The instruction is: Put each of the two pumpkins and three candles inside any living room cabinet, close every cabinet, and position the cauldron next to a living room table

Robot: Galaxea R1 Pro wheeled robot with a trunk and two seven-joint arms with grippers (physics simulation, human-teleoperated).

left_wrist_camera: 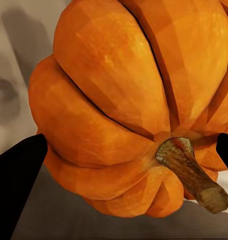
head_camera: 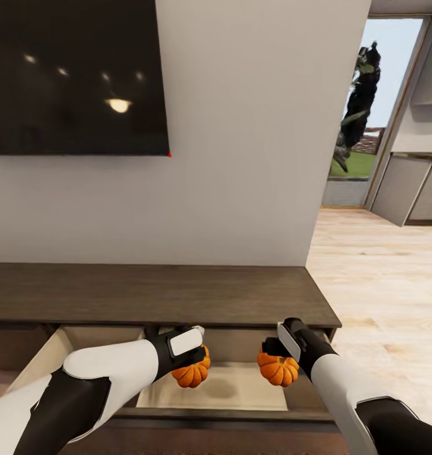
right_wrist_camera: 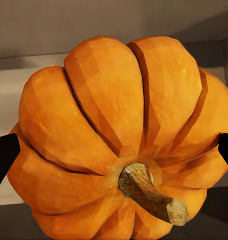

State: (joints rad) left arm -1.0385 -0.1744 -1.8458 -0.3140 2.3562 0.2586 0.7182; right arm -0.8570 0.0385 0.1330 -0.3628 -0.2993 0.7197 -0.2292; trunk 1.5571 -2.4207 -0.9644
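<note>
The long dark brown cabinet stands against the wall, with two drawers pulled open and showing pale beige insides. Over the right-hand open drawer my left gripper is shut on an orange ribbed pumpkin. Beside it, my right gripper is shut on the second pumpkin. Both pumpkins hang above the drawer floor, stems toward the wrist cameras. The candles and the cauldron are out of view.
A large dark TV screen hangs on the wall above the cabinet. The left open drawer lies under my left arm. Wooden floor runs to the right toward a doorway and grey kitchen units.
</note>
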